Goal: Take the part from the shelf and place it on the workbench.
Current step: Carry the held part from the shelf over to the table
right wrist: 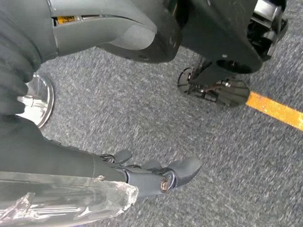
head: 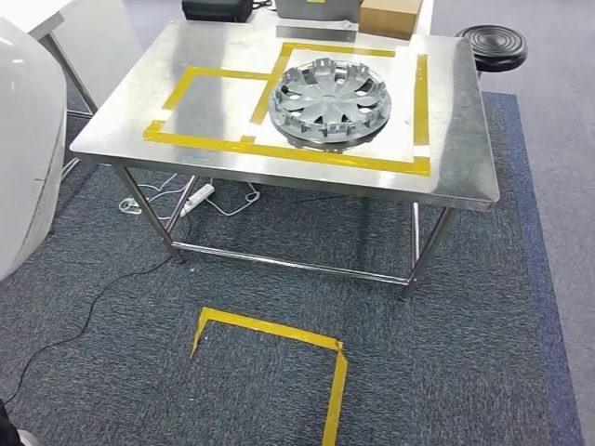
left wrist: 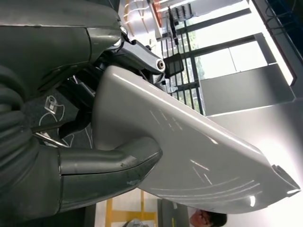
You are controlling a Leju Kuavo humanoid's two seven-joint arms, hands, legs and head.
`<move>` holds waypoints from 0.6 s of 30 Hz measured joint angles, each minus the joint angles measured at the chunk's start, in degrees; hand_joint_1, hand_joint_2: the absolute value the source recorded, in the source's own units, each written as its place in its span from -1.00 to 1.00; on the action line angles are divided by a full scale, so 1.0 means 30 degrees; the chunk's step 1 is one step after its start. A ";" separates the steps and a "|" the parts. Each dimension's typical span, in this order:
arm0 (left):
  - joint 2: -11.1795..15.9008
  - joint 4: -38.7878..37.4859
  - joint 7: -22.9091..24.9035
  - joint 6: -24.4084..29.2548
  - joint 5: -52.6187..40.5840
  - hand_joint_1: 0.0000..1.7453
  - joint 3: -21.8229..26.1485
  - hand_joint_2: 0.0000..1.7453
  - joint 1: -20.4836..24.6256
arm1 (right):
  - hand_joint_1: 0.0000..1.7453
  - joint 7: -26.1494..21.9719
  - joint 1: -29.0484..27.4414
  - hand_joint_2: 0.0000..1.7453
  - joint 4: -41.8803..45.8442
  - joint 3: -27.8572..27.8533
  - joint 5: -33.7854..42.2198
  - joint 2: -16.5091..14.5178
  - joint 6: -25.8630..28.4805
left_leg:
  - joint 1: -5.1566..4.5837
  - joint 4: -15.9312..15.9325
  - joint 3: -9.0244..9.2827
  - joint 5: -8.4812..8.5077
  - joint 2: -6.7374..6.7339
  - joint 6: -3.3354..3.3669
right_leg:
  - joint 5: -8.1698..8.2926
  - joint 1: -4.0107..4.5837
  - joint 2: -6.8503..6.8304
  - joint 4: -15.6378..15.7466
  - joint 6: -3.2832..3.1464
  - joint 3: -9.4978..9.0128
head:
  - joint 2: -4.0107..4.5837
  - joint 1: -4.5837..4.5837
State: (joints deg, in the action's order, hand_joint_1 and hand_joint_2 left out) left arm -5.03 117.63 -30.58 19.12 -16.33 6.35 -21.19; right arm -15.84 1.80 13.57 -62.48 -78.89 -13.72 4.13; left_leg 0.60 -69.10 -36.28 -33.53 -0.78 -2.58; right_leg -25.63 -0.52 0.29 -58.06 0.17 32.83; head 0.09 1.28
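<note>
1. The left hand [left wrist: 107, 142] grips the part [left wrist: 185, 142], a pale grey panel, thumb pressed on its face; the panel shows at the head view's left edge [head: 24, 149].
2. The right hand [right wrist: 157, 177] hangs over carpet, fingers apart, holding nothing.
3. A hubcap [head: 330, 100] lies on the workbench [head: 456, 167].

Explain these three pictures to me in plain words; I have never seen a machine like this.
This is a two-legged humanoid robot with two arms and hands. The head view looks down from its body at a steel workbench marked with yellow tape; a silver hubcap lies on it. The other two pictures come from cameras at its wrists. The left hand holds a pale grey car body panel, also visible at the head view's left edge. The right hand hangs over grey carpet, fingers apart, holding nothing.
</note>
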 joint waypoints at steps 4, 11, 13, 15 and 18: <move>0.0002 0.0000 -0.0071 0.0140 -0.0002 0.92 0.0004 1.00 -0.0001 | -1.00 -0.0058 -0.0033 1.00 0.0000 0.0022 -0.0029 -0.0004 0.0036 | 0.0091 0.0289 -0.0127 0.1206 0.0097 -0.0091 | -0.0011 -0.0065 0.0457 -0.0013 0.0033 -0.0055 | 0.0000 0.0000; -0.0044 0.0022 -0.0175 0.0383 -0.0044 0.92 0.0018 1.00 0.0067 | -1.00 0.0078 -0.0109 1.00 0.0000 0.0089 -0.0326 -0.0002 0.0284 | 0.0207 0.4009 0.1378 0.2540 0.0473 0.0502 | -0.0166 -0.0039 0.0667 -0.0228 0.0770 0.0244 | 0.0000 -0.0047; -0.0082 0.0035 -0.0213 0.0456 -0.0067 0.92 0.0027 1.00 0.0077 | -1.00 0.0066 -0.0107 1.00 0.0000 0.0102 -0.0381 -0.0002 0.0363 | 0.0241 0.4061 0.1387 0.2592 0.0388 0.0746 | -0.0984 -0.0045 0.0358 -0.1517 0.0909 0.0834 | 0.0000 -0.0151; -0.0111 0.0044 -0.0264 0.0592 -0.0120 0.92 0.0033 1.00 0.0068 | -1.00 0.0047 -0.0059 1.00 0.0000 0.0115 -0.0386 -0.0002 0.0405 | 0.0198 0.4053 0.1373 0.2586 0.0297 0.0861 | -0.2279 -0.0036 0.0154 -0.4104 0.0980 0.1997 | 0.0000 -0.0220; -0.0157 0.0045 -0.0344 0.0833 -0.0173 0.92 0.0038 1.00 0.0072 | -1.00 0.0042 -0.0076 1.00 0.0000 0.0126 -0.0413 -0.0002 0.0452 | 0.0142 0.4037 0.1397 0.2573 0.0227 0.0874 | -0.2315 -0.0036 0.0103 -0.5201 0.0964 0.2449 | 0.0000 -0.0213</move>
State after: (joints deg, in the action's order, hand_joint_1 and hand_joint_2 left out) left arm -5.50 117.77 -31.61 21.62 -16.85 6.47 -20.98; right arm -15.71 1.57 13.57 -62.10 -80.13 -13.73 5.48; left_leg 1.02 -56.99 -32.09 -25.81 -0.10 0.04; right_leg -32.58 -0.62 0.60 -73.66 3.06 40.18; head 0.09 0.64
